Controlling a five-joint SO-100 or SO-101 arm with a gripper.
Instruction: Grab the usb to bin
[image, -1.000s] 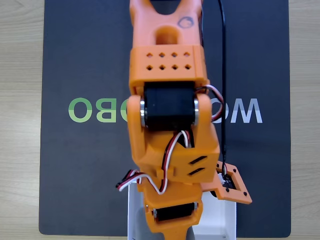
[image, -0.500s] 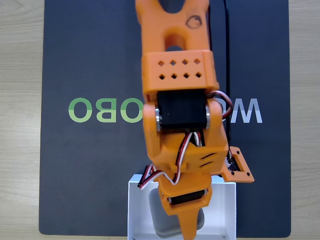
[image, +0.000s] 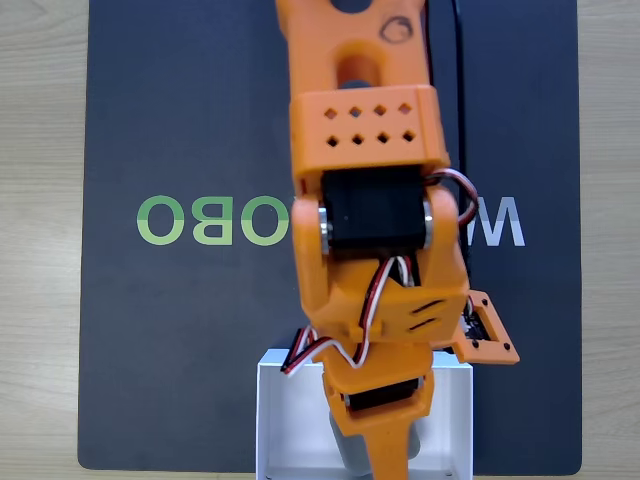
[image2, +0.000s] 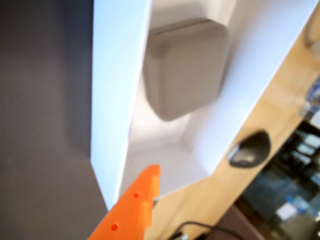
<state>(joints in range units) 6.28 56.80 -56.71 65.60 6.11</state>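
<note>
The usb (image2: 185, 67), a flat grey block with rounded corners, lies inside the white bin (image2: 117, 100), close to one wall. In the fixed view the bin (image: 285, 415) sits at the mat's bottom edge. There a good part of the usb (image: 346, 450) shows beside the orange arm. The gripper (image: 390, 462) hangs over the bin and points down into it. In the wrist view one orange finger (image2: 134, 205) pokes in from the bottom edge, apart from the usb. Nothing is against that finger. The other finger is hidden.
A black mat (image: 180, 340) with green and white lettering covers the wooden table (image: 40, 300). A black cable (image: 462, 150) runs down the right side of the arm. A small circuit board in an orange frame (image: 487, 340) juts out to the right. A dark rounded object (image2: 249, 148) lies on the wood beyond the bin.
The arm has swung a little to the right over the bin. The usb, hidden under the arm a second ago, showed inside the bin half a second ago and is now partly covered.
</note>
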